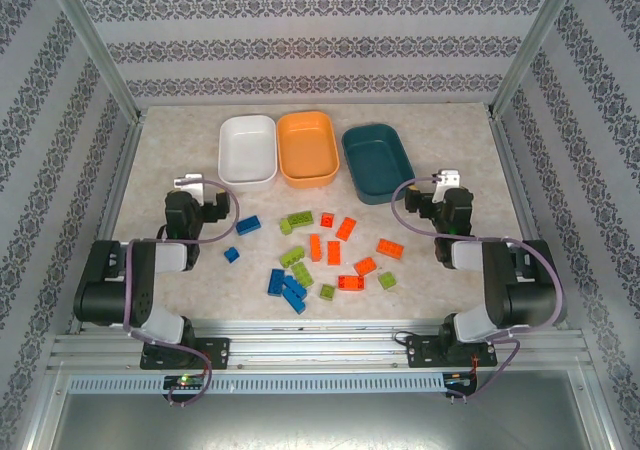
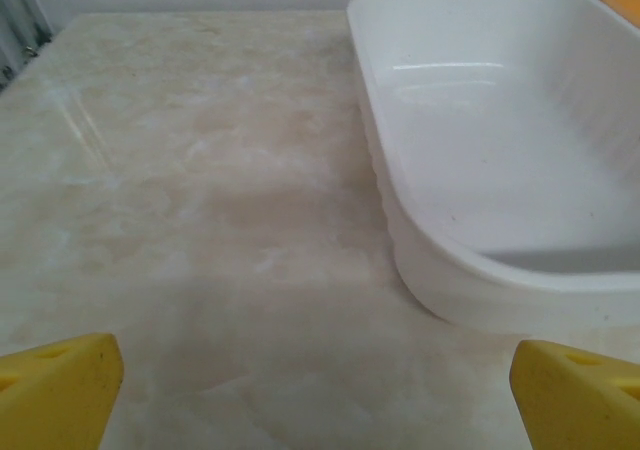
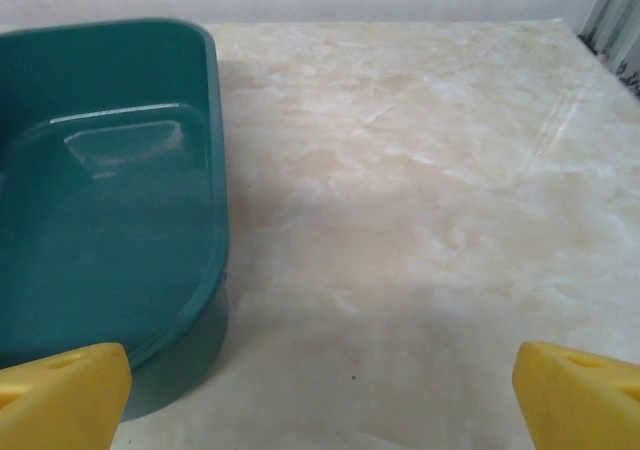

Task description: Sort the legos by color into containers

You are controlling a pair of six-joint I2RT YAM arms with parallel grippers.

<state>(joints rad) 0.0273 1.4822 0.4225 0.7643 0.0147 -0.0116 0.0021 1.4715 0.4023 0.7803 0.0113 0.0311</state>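
Note:
The legos lie loose on the table between the two arms: blue ones point(image 1: 285, 287) at the left, lime green ones point(image 1: 295, 221) in the middle and orange ones point(image 1: 334, 252) toward the right. Behind them stand three empty containers in a row: white point(image 1: 247, 150), orange point(image 1: 307, 148) and dark teal point(image 1: 377, 162). My left gripper point(image 1: 190, 183) hovers just left of the white tub point(image 2: 500, 150), open point(image 2: 320, 395), with bare table between its yellow fingertips point(image 2: 60, 395). Just right of the teal tub point(image 3: 100, 200), my right gripper point(image 1: 445, 180) is also open point(image 3: 320, 395) and holds nothing.
The marble-patterned table point(image 1: 160, 170) is fenced by patterned walls and metal frame posts point(image 1: 95, 50) at the back and sides. Both arm bases point(image 1: 165, 345) sit on the rail at the near edge. Two blue bricks lie close to the left arm.

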